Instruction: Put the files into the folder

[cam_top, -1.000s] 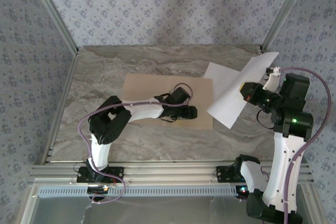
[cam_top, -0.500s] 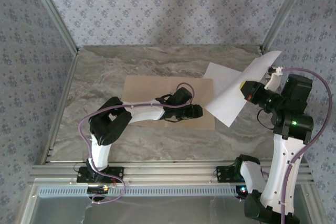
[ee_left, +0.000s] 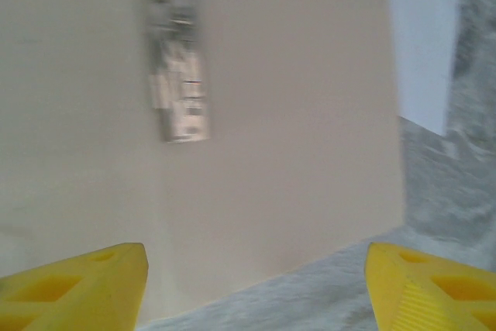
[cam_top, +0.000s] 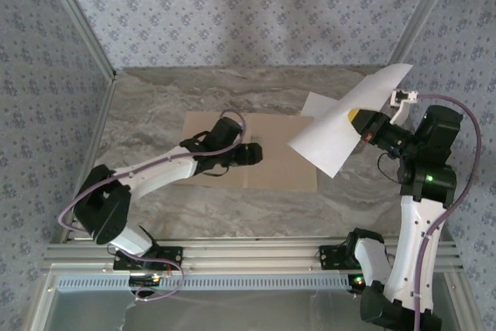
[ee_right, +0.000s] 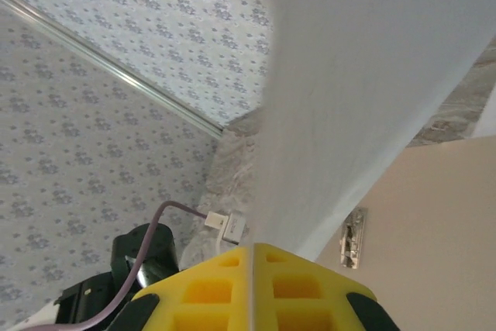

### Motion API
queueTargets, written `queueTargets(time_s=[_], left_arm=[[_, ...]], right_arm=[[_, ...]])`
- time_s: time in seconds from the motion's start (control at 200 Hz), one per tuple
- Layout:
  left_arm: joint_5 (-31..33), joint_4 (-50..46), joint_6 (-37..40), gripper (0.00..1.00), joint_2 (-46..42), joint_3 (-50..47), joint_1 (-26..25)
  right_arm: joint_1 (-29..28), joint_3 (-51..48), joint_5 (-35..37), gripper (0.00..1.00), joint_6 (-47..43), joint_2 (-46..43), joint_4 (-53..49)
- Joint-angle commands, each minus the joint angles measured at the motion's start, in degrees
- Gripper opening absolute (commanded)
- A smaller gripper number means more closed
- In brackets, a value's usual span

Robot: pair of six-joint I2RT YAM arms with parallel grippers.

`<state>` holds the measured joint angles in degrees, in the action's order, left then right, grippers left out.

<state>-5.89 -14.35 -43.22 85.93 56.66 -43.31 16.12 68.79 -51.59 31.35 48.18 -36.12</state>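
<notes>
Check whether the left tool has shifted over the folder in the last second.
Yes. The left tool has moved left, from near the right edge of the folder back to about the folder's middle.

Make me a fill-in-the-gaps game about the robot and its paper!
1. The sheet held up by the right tool is ___ in colour.
2. The left tool hangs over the folder with its jaws ___.
3. The other sheet lies flat, on the ___ side of the folder.

Missing words: white; open; right
</notes>
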Motion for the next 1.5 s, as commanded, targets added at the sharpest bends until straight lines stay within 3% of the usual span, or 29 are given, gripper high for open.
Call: queueTargets(time_s=[0.0, 0.215, 0.425, 0.76, 1.184, 1.344, 1.494], left_arm=[[2.3, -4.9, 3.1, 0.75, -4.6, -4.6, 5.8], [-1.3, -4.1, 4.5, 0.76, -9.6, -12.5, 17.5], [-4.5, 0.1, 3.5, 0.75, -8.7, -17.6, 22.6], [-8.2, 1.9, 1.2, 0.75, -10.3, -22.4, 23.3], [-12.3, 2.7, -3.6, 0.75, -16.7, -27.4, 22.5], [-9.2, -3.7, 0.4, 0.75, -19.3, -23.9, 23.5], [-9.2, -7.2, 4.6, 0.76, -19.6, -20.6, 28.5]], right_arm=[[-1.2, -3.1, -4.3, 0.00, 4.3, 1.2, 8.6], [-8.9, -3.2, -2.6, 0.00, 5.1, 6.8, 10.6], [-20.4, 1.0, 3.7, 0.00, 1.3, 14.6, 10.9], [-33.9, 8.1, 10.6, 0.00, -2.2, 28.4, 12.0], [-44.4, 17.9, 14.3, 0.00, -11.1, 42.8, 5.4], [-45.9, 21.3, 14.6, 0.00, -15.9, 47.7, 2.1], [-47.7, 26.4, 17.6, 0.00, -21.7, 52.3, -4.1]])
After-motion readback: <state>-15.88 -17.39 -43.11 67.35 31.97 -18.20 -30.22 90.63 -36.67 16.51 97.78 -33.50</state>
